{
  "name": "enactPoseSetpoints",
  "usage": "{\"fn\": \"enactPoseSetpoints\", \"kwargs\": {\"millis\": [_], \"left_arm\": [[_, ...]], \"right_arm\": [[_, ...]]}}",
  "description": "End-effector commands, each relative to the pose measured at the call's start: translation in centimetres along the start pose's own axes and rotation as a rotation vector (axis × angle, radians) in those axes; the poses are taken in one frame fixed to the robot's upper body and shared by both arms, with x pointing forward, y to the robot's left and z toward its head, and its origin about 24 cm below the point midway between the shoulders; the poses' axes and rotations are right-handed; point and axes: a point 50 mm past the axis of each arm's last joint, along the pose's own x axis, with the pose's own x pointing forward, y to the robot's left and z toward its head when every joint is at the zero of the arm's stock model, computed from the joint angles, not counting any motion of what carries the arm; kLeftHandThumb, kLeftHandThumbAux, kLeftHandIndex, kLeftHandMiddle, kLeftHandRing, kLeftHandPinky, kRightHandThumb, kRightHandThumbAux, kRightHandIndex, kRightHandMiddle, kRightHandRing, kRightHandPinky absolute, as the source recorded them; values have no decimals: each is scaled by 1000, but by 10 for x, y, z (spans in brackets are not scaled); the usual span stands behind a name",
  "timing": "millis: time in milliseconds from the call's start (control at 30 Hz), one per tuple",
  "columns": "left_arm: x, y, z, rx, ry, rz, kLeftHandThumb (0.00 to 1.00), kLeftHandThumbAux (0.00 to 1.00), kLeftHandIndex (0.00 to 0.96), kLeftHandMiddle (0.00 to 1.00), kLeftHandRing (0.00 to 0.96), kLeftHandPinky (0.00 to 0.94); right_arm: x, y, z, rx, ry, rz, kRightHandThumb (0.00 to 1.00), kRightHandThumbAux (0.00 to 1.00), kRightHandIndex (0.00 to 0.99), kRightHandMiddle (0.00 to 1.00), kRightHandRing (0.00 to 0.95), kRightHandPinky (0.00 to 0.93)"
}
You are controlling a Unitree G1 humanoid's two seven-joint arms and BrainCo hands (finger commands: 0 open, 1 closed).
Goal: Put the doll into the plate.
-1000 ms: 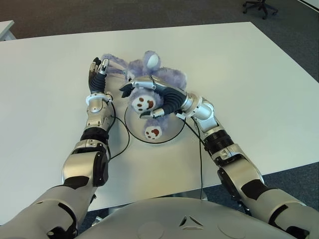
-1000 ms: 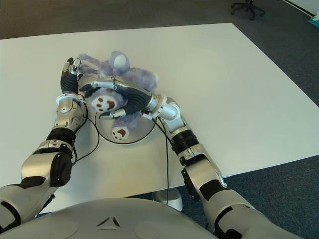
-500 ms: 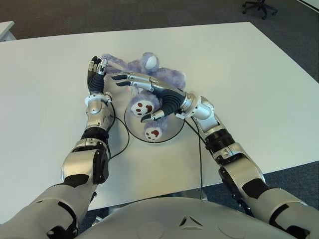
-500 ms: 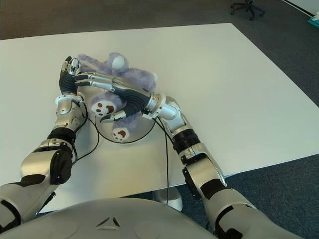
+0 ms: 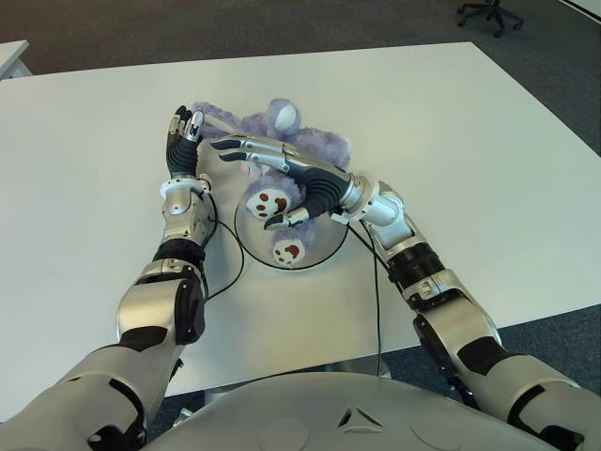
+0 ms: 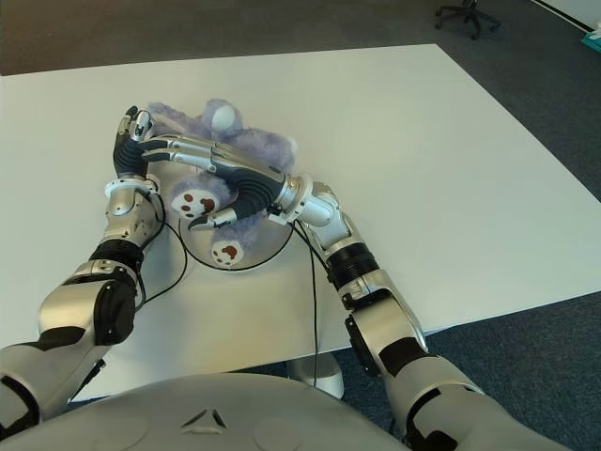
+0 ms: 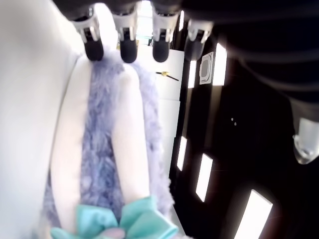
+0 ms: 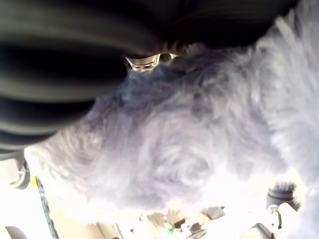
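While partly over the plate (image 5: pixel 324 252), doll (image 5: pixel 282 193) lies feet in, head and ears beyond far rim on worktop (image 5: pixel 451 141). Right robot hand (image 5: pixel 282 178) spread above doll, gripping nothing; left robot hand (image 5: pixel 181 141) open beside ears. Step: release. Next: nudging the body plateward.

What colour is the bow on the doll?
Light teal, on the purple doll's bow; the left wrist view shows it best.

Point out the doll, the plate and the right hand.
doll (image 5: pixel 319 147): left eye view, on its purple furry body.
plate (image 5: pixel 321 252): left eye view, on the plate's near right rim area.
right hand (image 5: pixel 305 180): left eye view, on the back of the open hand over the doll.
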Motion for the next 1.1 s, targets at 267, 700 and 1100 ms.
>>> {"fn": "enactPoseSetpoints", "kwargs": {"millis": [267, 700, 1100], "left_arm": [[-35, 12, -53, -38, 213, 40, 0, 441, 0, 103, 100, 1], [-35, 11, -52, -20, 209, 40, 0, 418, 0, 48, 43, 0], [-33, 9, -53, 51, 254, 44, 0, 408, 0, 0, 0, 3]], "right_arm": [[0, 3, -3, 68, 9, -29, 309, 397, 35, 0, 0, 0], [2, 1, -3, 87, -30, -45, 258, 343, 3, 0, 0, 0], [0, -8, 1, 128, -106, -99, 203, 284, 0, 0, 0, 0]]}}
